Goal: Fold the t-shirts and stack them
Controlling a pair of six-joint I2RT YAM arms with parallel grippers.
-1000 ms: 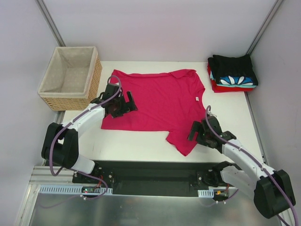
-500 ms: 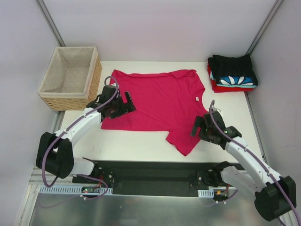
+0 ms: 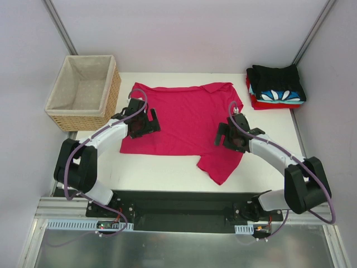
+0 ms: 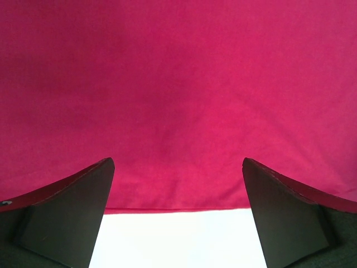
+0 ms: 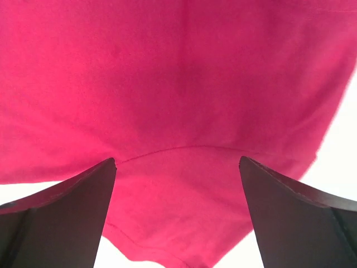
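Left gripper (image 3: 149, 123) stood with its jaws spread wide over the hem end of the crimson-pink tee (image 3: 184, 117), nothing held between them; the left wrist view showed the near side edge with bare white table (image 3: 162, 167) just beyond it. Right gripper (image 3: 220, 137) was likewise wide apart and empty, poised over the near shoulder, where the right wrist view showed the curved sleeve seam. Whether either gripper touched the cloth could not be told. The tee lay spread flat at mid-table, collar toward the right, its near sleeve pointing at the arm bases. Folded t-shirts formed a stack (image 3: 276, 86) at the far right corner: black on top, blue-white patterned beneath, red lowest. A wicker basket (image 3: 83, 121) sat off the far left corner.
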